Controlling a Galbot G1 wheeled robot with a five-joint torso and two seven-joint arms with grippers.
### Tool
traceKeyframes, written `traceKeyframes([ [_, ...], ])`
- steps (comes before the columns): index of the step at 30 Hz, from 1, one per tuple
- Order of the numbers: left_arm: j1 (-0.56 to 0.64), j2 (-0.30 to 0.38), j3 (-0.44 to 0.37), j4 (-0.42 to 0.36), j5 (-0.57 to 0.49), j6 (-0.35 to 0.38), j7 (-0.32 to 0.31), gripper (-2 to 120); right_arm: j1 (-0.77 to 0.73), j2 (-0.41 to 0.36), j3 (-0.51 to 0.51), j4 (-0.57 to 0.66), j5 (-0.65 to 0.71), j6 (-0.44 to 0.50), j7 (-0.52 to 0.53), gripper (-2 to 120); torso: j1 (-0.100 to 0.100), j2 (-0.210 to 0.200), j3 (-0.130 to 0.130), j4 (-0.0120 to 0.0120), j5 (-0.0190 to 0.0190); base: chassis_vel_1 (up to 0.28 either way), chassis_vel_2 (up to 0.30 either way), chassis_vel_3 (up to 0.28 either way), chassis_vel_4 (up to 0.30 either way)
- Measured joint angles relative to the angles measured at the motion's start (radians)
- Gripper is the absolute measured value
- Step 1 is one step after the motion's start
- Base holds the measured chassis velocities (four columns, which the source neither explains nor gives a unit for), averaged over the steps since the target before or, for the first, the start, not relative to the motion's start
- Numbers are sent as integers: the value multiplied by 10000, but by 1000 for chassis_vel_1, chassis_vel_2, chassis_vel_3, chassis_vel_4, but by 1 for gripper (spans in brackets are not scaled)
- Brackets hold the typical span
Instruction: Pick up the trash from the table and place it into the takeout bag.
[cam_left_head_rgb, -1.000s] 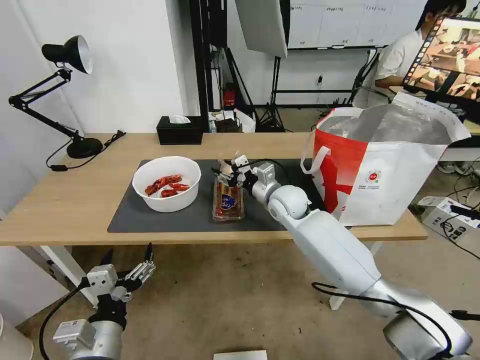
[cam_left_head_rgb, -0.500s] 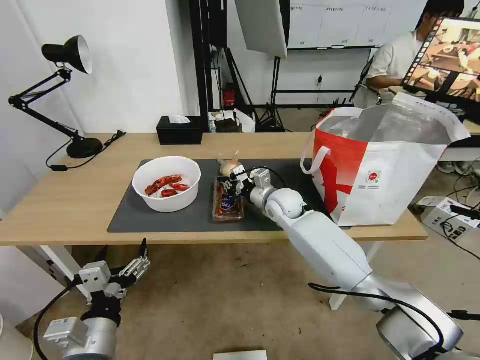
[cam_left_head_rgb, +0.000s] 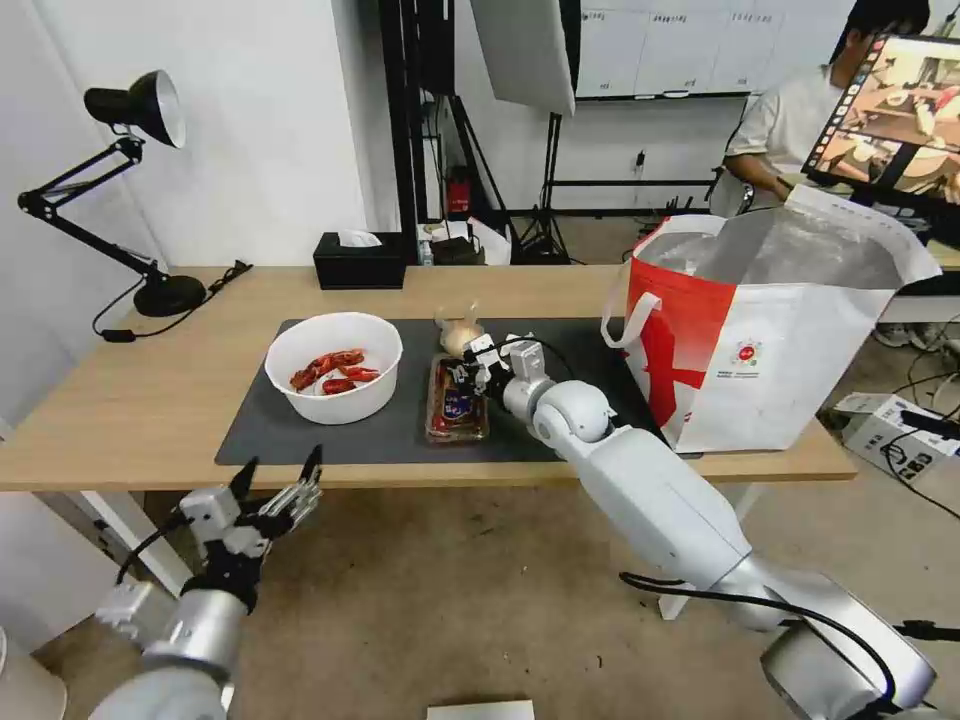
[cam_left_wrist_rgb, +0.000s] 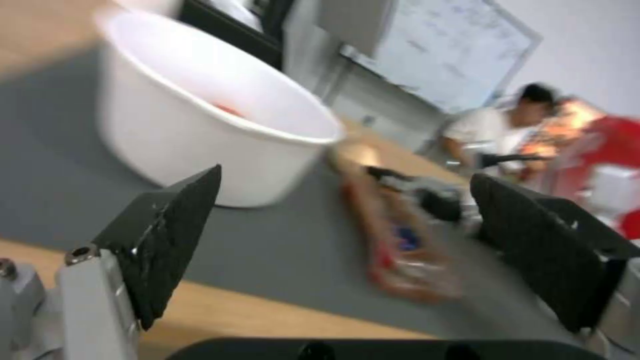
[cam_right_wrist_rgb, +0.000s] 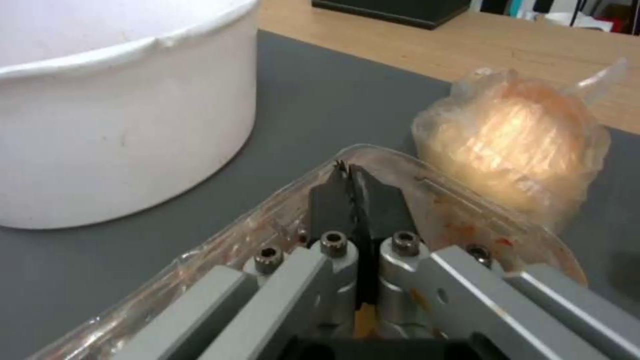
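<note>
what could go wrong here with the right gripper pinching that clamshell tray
The right gripper has its jaws closed on just the thin rim of the clamshell tray, so the flimsy tray may sag, slip or spill scraps onto the mat when lifted. The knotted bag sits against that end and might get dragged. The bowl stands close beside it.

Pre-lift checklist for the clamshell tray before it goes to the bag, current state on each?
1. Right end effector shut on the clamshell tray far-end rim: ok, fingers pressed together at the rim.
2. Rim actually caught between the fingers: cannot tell.
3. Knotted clear bag free of the grip: ok, but it lies just beyond the tray end, touching or nearly so.
4. White bowl clear of the tray: ok, a strip of mat between them.
5. Takeout bag upright with mouth open: ok.
6. Left end effector out of the way: ok, open, above the table's front edge.
</note>
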Motion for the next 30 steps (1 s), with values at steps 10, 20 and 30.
traceKeyframes([
  [10, -1056, 1449, 558, 396, -4223, 421, -552, 100, 19, 42, -96, 149, 47, -1, -1, 0, 0, 0, 0, 3, 2, 0, 0, 0, 0],
  [20, -1834, 1875, 1144, 1008, -6202, 674, -592, 100, 216, 31, -185, 395, 158, -1, 24, 0, 0, 0, -1, 4, 1, 0, 0, 0, 0],
  [30, -3119, 1956, 1872, 2091, -6834, 929, -500, 100, 287, -89, -234, -37, -158, 7, -59, 0, 0, -1, 0, 3, 2, 0, 0, 0, 0],
])
